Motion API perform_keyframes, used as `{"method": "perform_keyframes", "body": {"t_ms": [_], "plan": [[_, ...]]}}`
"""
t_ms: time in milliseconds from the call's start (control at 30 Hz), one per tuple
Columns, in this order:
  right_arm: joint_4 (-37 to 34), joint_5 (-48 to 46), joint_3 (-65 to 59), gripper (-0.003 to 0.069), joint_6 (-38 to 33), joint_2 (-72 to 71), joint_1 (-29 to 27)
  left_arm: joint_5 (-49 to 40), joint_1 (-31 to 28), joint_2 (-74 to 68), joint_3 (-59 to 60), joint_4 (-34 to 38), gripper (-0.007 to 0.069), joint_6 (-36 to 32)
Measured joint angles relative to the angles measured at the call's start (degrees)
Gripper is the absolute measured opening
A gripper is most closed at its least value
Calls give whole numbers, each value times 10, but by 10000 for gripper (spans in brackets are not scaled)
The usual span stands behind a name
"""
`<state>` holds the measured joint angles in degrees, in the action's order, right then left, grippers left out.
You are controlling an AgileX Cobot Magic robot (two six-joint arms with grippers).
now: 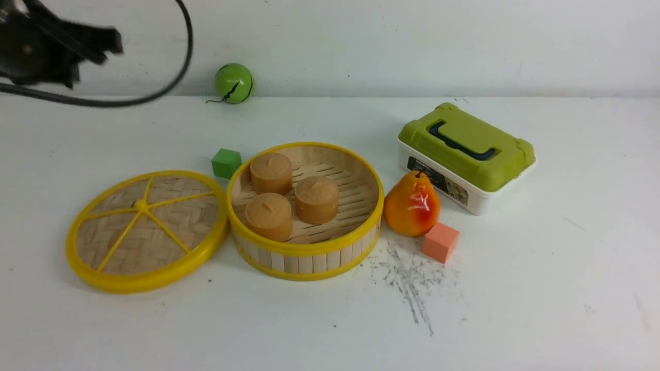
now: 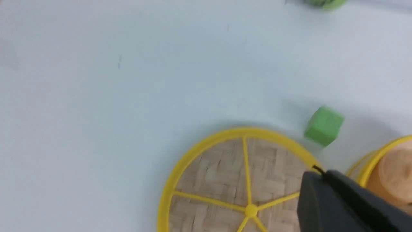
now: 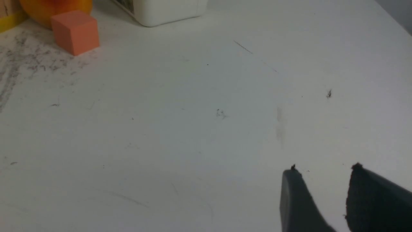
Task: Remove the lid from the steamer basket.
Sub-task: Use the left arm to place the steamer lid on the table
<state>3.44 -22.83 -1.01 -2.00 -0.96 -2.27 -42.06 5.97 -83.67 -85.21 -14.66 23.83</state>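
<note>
The lid (image 1: 147, 230), a woven bamboo disc with yellow rim and spokes, lies flat on the table to the left of the steamer basket (image 1: 305, 247); its rim leans against the basket's wall. The basket stands uncovered with three brown cylinders (image 1: 289, 193) inside. My left gripper (image 1: 105, 45) hovers high at the far left, blurred, away from the lid. In the left wrist view the left gripper (image 2: 320, 174) is shut with nothing in it, above the lid (image 2: 219, 174). My right gripper (image 3: 325, 169) is open over bare table, holding nothing.
A green cube (image 1: 226, 163) sits behind the lid and basket. A pear (image 1: 411, 204) and an orange cube (image 1: 440, 242) lie right of the basket. A white box with a green lid (image 1: 466, 157) stands at the back right. A green ball (image 1: 234, 83) rests by the wall.
</note>
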Motion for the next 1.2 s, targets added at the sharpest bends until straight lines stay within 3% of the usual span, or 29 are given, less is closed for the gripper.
{"method": "perform_keyframes", "body": {"t_ms": [200, 433, 567, 733, 1033, 1200], "plan": [[0, 0, 0, 240, 0, 0, 0, 11, 0, 90, 51, 65, -13, -14], [0, 0, 0, 240, 0, 0, 0, 190, 0, 213, 254, 142, -13, -23], [0, 0, 0, 240, 0, 0, 0, 211, 0, 136, 319, 191, -13, -26], [0, 0, 0, 240, 0, 0, 0, 198, 0, 26, 313, 239, -13, -45], [0, 0, 0, 240, 0, 0, 0, 197, 0, -155, 237, 398, -13, -197], [0, 0, 0, 240, 0, 0, 0, 203, 0, -205, 216, 449, -13, -261]]}}
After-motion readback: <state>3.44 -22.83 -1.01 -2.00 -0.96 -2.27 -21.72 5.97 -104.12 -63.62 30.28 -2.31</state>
